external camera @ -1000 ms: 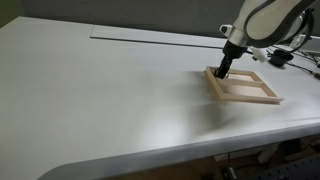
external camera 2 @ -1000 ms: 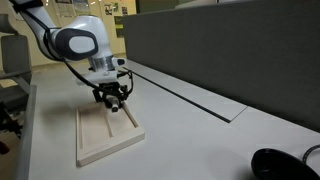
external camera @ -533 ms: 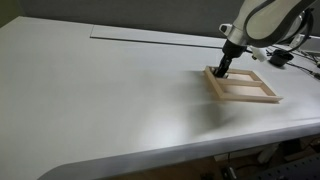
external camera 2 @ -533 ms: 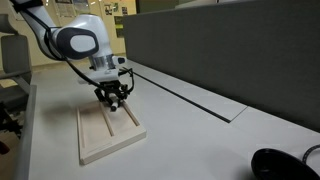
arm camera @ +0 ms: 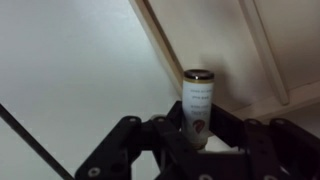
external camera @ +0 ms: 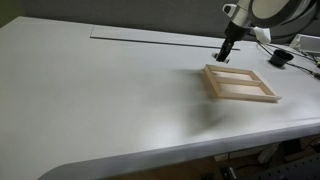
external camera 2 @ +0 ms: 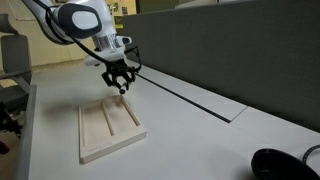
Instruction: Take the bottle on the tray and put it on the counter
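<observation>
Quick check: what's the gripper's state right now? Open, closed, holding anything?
Gripper: closed on the small white bottle, holding it in the air above the wooden tray.

arm point(external camera 2: 62, 18) arched over, wrist pointing down. gripper point(external camera 2: 121, 86) hangs vertical, fingers point(arm camera: 158, 132) clamped on bottle point(arm camera: 198, 100); grip looks centred, wrist view dim.
</observation>
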Motion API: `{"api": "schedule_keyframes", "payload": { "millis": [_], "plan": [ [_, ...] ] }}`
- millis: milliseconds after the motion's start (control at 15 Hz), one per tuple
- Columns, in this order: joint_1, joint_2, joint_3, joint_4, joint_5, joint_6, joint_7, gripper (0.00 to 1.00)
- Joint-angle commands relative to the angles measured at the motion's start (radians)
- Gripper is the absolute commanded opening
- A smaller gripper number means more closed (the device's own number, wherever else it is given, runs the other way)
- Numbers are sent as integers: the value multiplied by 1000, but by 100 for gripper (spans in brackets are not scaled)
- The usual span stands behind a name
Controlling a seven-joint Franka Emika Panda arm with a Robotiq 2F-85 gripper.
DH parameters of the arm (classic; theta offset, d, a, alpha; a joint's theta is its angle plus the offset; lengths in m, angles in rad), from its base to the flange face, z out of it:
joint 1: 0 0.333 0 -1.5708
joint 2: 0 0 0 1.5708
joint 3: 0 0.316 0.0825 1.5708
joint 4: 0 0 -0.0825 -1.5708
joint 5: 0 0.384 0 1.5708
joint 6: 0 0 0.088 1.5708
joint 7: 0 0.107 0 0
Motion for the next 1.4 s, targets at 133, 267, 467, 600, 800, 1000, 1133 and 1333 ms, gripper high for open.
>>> {"api": "schedule_keyframes", "payload": {
  "millis": [133, 267, 467, 600, 800, 1000, 1133, 1333],
  "plan": [
    [-65, 46, -22, 115, 20, -83, 5, 7],
    [-61, 89, -51, 143, 37, -29, 71, 7],
    [-73, 129, -67, 214, 57, -39, 101, 7],
    [-72, 149, -71, 260, 58, -69, 118, 7],
    [-67, 188, -61, 350, 59, -153, 129, 54],
    [-61, 196, -51, 361, 54, -184, 122, 73],
    [-52, 187, -49, 343, 47, -187, 124, 88],
    [-14, 67, -65, 202, 19, -240, 148, 100]
  ]
}}
